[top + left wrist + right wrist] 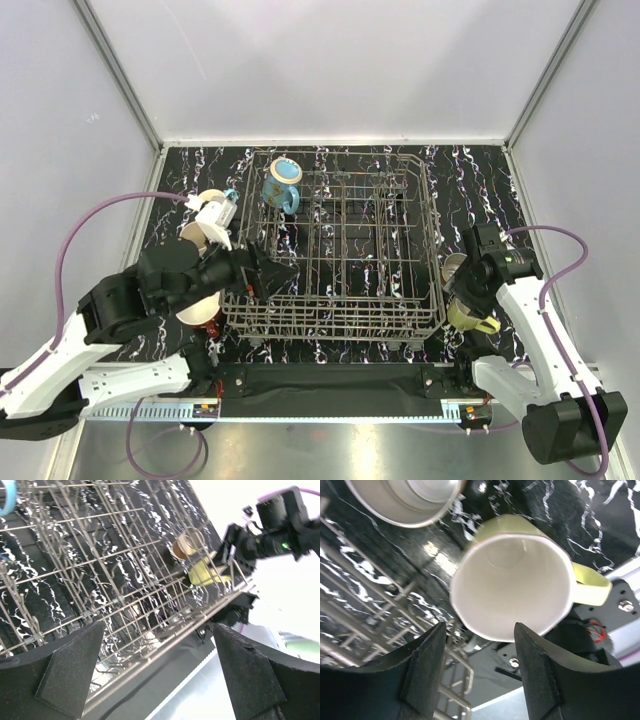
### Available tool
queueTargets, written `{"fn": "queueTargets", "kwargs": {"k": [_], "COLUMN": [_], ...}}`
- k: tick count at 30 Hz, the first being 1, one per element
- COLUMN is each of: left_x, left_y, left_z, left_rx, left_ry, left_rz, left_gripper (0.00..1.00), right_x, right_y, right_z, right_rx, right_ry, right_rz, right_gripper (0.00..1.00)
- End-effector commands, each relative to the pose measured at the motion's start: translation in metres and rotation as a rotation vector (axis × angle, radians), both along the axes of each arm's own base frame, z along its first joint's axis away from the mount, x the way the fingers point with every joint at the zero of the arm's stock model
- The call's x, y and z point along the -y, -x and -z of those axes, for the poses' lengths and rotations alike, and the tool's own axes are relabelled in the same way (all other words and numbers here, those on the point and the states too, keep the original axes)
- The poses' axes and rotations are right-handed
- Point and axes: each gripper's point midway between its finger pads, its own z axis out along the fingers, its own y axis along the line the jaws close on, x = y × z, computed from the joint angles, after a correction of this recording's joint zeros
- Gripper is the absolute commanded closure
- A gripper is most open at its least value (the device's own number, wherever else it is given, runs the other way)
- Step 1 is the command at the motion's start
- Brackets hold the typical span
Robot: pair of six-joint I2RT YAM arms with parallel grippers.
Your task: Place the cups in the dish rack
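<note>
The grey wire dish rack [400,300] fills the middle of the table. A light blue mug [282,184] lies in its back left corner. My left gripper [278,272] is open and empty at the rack's front left corner; in the left wrist view [160,675] the rack's front rim [150,645] runs between the fingers. My right gripper [462,295] is open and empty just right of the rack. In the right wrist view [480,665] a yellow-green mug [512,585] stands upright just beyond the fingertips, mouth towards me, next to a steel tumbler [405,500].
A red mug [200,308] and a cream mug [192,236] sit left of the rack, partly hidden by my left arm. The yellow-green mug [470,315] and the tumbler [455,268] are between the rack and the right wall. A black strip [330,378] edges the table's front.
</note>
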Motion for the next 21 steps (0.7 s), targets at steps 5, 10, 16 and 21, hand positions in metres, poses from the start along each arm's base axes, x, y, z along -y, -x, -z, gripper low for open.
{"fn": "queueTargets", "kwargs": {"k": [5,10,16,21], "left_x": [0.002,0.006,0.009,0.011], "left_y": [0.011,0.012,0.011,0.009], "left_z": [-0.014,-0.026,-0.04,-0.039], "left_rx": [0.066,0.085,0.116,0.128], "left_ry": [0.057,0.078,0.072,0.048], "left_rz": [0.082,0.099,0.12,0.126], "left_gripper": [0.01,0.01,0.01,0.01], "right_x": [-0.001,0.008,0.013,0.021], "right_y": [-0.022,-0.02,-0.006,0.005], "right_z": [-0.003,0.01,0.018,0.015], "right_rx": [0.051,0.002,-0.07,-0.106], "right_ry": [-0.001,0.047,0.084,0.124], "right_rz": [0.071,0.112,0.132,0.167], "right_gripper": [0.43,0.49,0.68,0.82]}}
